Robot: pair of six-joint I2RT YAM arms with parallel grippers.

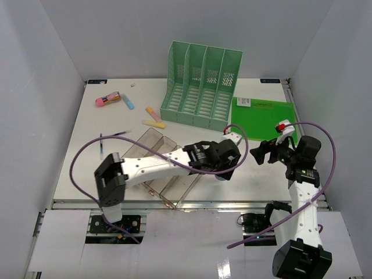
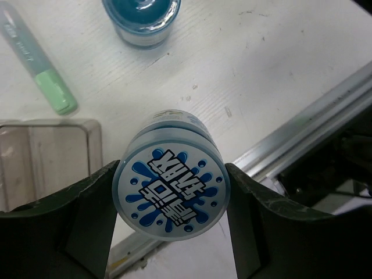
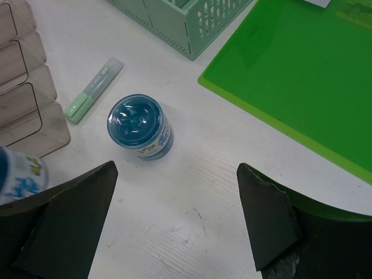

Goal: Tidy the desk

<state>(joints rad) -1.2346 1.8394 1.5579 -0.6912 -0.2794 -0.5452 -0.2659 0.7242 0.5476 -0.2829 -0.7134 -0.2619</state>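
Left wrist cam: my left gripper (image 2: 172,180) was clamped on a blue-lidded jar (image 2: 170,197) near the front rail (image 2: 302,125) of the desk (image 2: 279,58), while my right gripper (image 3: 175,174) hung open above a second teal jar (image 3: 139,125).

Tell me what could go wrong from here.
1. The left end effector pinches the round splash-label jar only at its curved sides. It may slip or twist, and the front rail is close.
2. The teal jar and green highlighter lie just ahead and could be knocked.
3. The right end effector hangs open near that teal jar, so the arms might clash.
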